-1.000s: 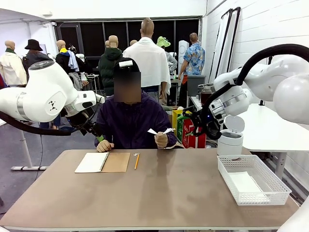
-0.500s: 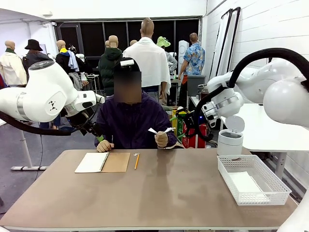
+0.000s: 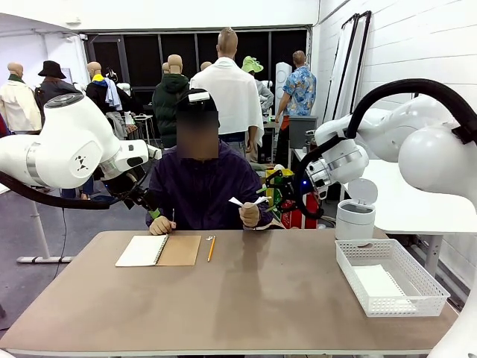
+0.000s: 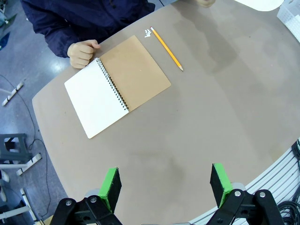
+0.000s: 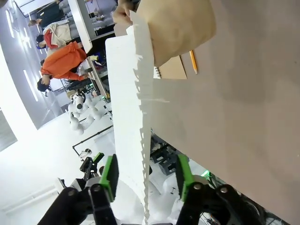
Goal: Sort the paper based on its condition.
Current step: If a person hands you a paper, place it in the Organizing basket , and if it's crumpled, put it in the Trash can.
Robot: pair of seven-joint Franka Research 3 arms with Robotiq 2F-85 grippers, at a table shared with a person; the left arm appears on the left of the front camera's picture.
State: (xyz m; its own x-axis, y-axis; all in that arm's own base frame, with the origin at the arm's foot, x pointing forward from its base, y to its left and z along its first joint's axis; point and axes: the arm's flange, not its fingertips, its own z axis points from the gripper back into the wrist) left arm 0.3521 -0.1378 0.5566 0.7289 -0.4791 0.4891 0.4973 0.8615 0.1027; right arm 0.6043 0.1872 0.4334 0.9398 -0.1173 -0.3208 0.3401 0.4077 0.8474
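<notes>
A torn-edged sheet [image 5: 131,117] is held up by a hand [image 3: 248,215], its lower edge between the right gripper's [image 5: 145,176] part-open fingers, not clamped. A white basket [image 3: 425,283] is seen with paper [image 3: 376,282] inside. The left gripper [image 4: 165,183] is spread wide, empty.

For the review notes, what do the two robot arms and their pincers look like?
Both arms are glossy white with rounded joints and thick black cables looping alongside. The left pincer and right pincer have black bodies with bright green pads. The left arm bears a small dark logo.
</notes>
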